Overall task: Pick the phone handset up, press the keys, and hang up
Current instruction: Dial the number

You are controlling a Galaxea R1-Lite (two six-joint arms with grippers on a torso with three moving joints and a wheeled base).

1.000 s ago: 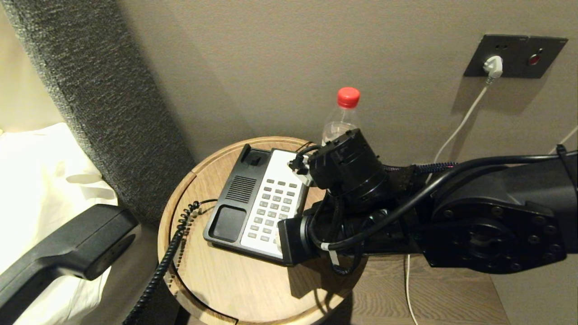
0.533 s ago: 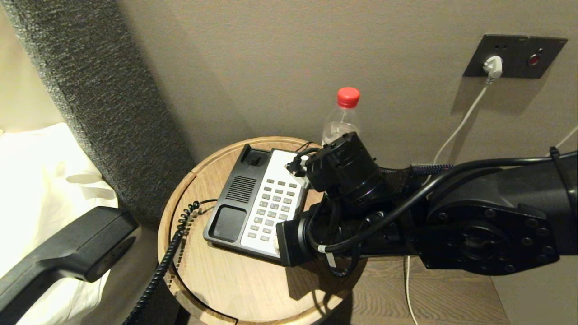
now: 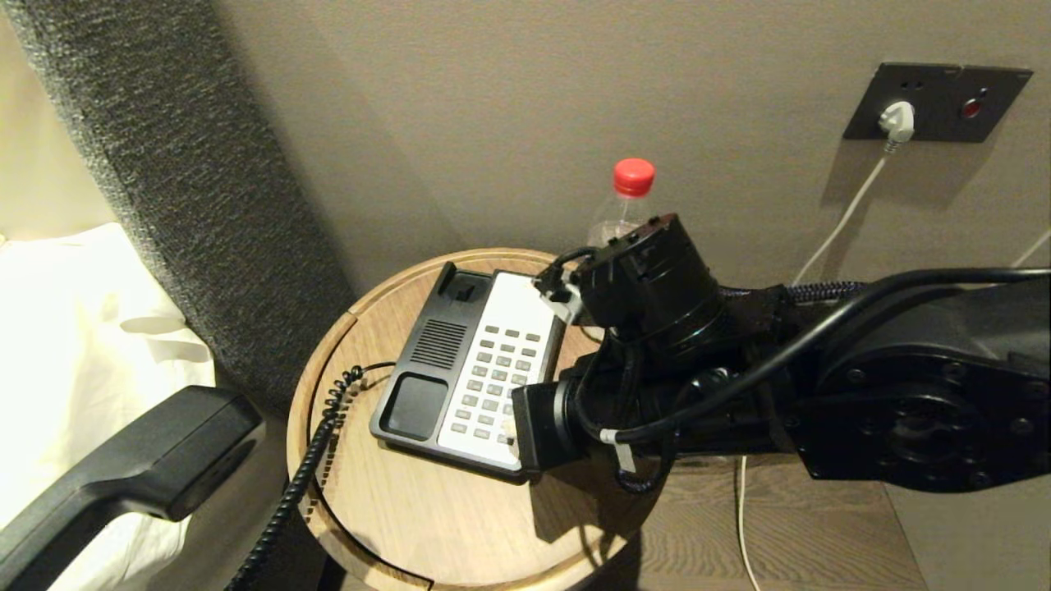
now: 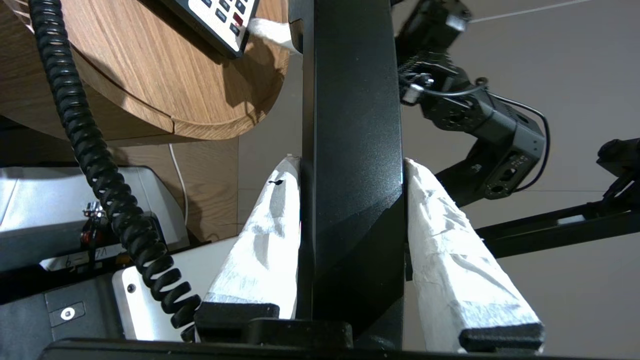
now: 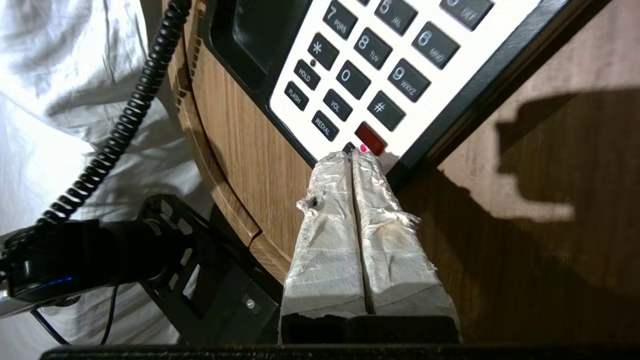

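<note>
Round wood table point(image 3: 394, 509), phone handset point(image 4: 352, 150) clamped btwn left gripper point(image 4: 352, 167) fingers

The head view looks steeply down from above onto the round wooden table point(image 3: 394, 509) and the phone base point(image 3: 460, 369) against the wall. The left wrist view looks from above table height along its 2 fingers point(image 4: 260, 250), across and down past the table point(image 4: 165, 85) edge. The right wrist view sits very close above the keypad point(image 5: 370, 65), sharing table point(image 5: 240, 165), keypad and coiled cord point(image 5: 125, 125) with the other 2.
</note>
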